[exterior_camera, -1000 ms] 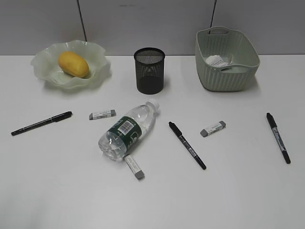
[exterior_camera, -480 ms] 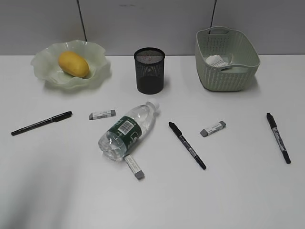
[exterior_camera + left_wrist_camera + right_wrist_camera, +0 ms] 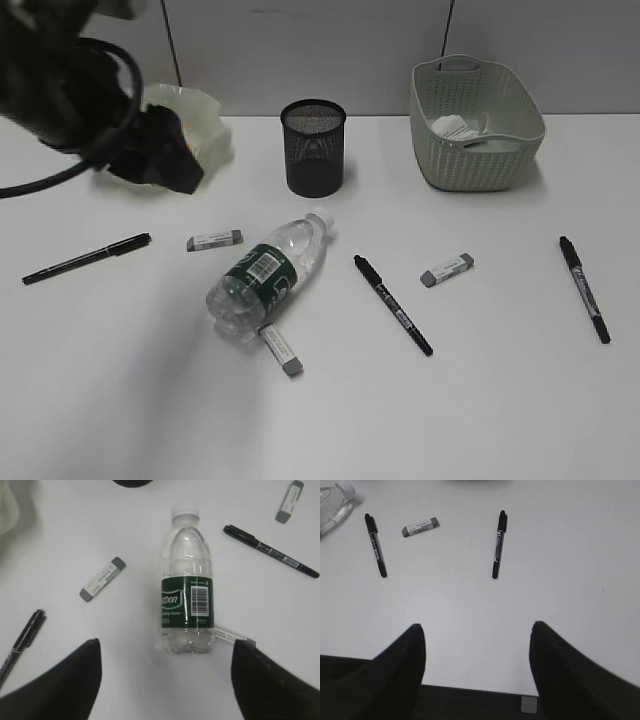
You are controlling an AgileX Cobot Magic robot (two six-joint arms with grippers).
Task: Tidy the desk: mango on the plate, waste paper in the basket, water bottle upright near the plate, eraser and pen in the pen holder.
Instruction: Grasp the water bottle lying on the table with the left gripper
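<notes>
My left gripper hangs spread wide and empty to the left of the water bottle, which lies on its side on the desk. My right gripper is also parted, holding nothing, near two pens

Exterior view: slanted down from the front, facing the back wall, near bench edge out of frame.

Left wrist view: close, looking straight down; water bottle cap at 12 o'clock.

Right wrist view: higher, over the near bench edge.

Shared by all three: bottle, middle pen.
</notes>
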